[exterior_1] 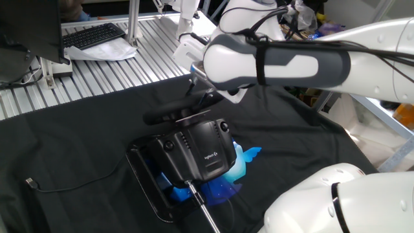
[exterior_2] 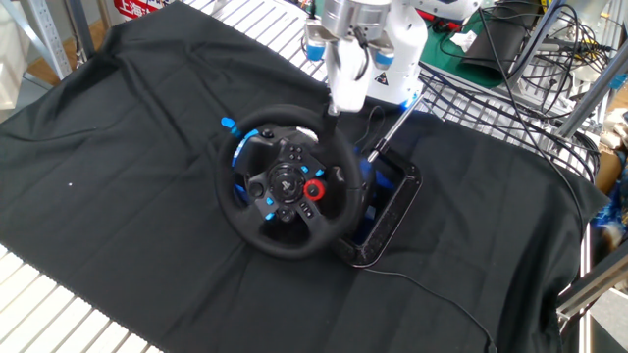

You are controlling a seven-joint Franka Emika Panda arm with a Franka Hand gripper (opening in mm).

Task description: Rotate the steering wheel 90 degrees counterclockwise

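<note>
The steering wheel (exterior_2: 287,180) sits near the middle of the table (exterior_2: 118,147), which is draped in a black cloth, and in the other fixed view it faces the camera as a thick black ring with a hub full of small buttons, one round red knob (exterior_2: 314,190) to the right of centre, and bright blue marks on the spokes and at the upper left of the rim. In one fixed view the same wheel (exterior_1: 169,114) shows only edge-on, as a thin dark bar above a boxy black housing (exterior_1: 197,154) with a small white logo. That housing rests beside a flat black frame (exterior_1: 146,188) with a metal rod (exterior_1: 199,206) sticking out toward the camera, and something blue and translucent (exterior_1: 240,162) lies under it, too crumpled to identify. The claw (exterior_2: 340,98) comes down onto the top right of the rim; its black fingers (exterior_2: 347,74) reach the rim there and appear to be against it, but whether they are clamped on the ring or merely pressed on it cannot be told from either view. In one fixed view the big white and grey arm (exterior_1: 278,61) covers the claw almost completely, and a second white arm section (exterior_1: 323,200) fills the lower right corner. A thin black cable (exterior_1: 61,188) trails across the cloth at the left. A keyboard (exterior_1: 94,35) lies on the ribbed metal surface behind.
</note>
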